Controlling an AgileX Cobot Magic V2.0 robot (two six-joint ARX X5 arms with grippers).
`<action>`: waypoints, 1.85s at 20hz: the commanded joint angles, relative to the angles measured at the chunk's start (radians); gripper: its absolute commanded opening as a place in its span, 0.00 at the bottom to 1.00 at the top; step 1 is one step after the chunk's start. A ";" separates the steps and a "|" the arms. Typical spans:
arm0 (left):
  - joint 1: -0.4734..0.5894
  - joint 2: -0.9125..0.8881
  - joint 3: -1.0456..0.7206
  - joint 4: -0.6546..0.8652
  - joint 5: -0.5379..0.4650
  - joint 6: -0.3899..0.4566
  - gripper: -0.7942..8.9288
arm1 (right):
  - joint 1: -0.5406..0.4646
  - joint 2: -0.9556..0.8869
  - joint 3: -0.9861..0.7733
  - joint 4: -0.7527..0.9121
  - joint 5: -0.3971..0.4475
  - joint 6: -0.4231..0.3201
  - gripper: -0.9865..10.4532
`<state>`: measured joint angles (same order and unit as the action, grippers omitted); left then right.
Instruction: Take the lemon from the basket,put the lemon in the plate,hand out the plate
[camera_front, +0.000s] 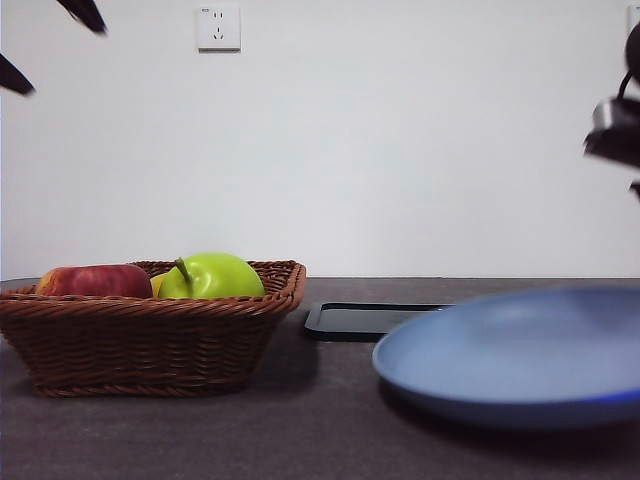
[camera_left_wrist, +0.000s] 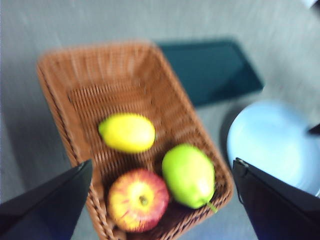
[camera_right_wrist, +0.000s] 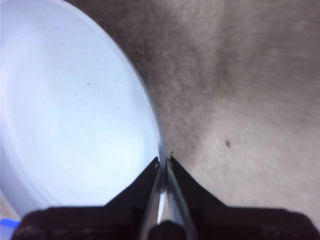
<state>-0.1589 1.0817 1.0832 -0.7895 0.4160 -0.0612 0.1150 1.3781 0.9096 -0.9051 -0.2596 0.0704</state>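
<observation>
The lemon (camera_left_wrist: 127, 132) lies in the brown wicker basket (camera_left_wrist: 65, 100) beside a red apple and a green apple. In the front view only a yellow sliver of the lemon (camera_front: 157, 285) shows in the basket (camera_front: 150, 340) at the left. My left gripper (camera_left_wrist: 161, 165) is open and empty, high above the basket; its black tips (camera_front: 50, 45) show at the top left corner. My right gripper (camera_right_wrist: 163, 160) is shut on the rim of the light-blue plate (camera_right_wrist: 75, 115). The plate (camera_front: 520, 350) is blurred at the front right and casts a shadow on the table.
A red apple (camera_front: 95, 281) and a green apple (camera_front: 213, 276) lie in the basket with the lemon. A flat black tray (camera_front: 360, 320) lies behind the plate, right of the basket. The right arm (camera_front: 615, 130) hangs dark at the right edge.
</observation>
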 joint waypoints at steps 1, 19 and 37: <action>-0.050 0.125 0.084 -0.068 -0.070 -0.037 0.58 | -0.004 -0.072 0.014 -0.004 -0.004 -0.016 0.09; -0.148 0.735 0.339 -0.013 -0.156 -0.418 0.58 | -0.003 -0.255 0.014 -0.026 -0.004 -0.027 0.09; -0.177 0.771 0.369 -0.023 -0.172 -0.248 0.26 | -0.004 -0.253 0.014 0.017 -0.005 -0.026 0.09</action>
<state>-0.3351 1.8500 1.4242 -0.8337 0.2390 -0.3428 0.1101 1.1160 0.9096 -0.8932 -0.2592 0.0517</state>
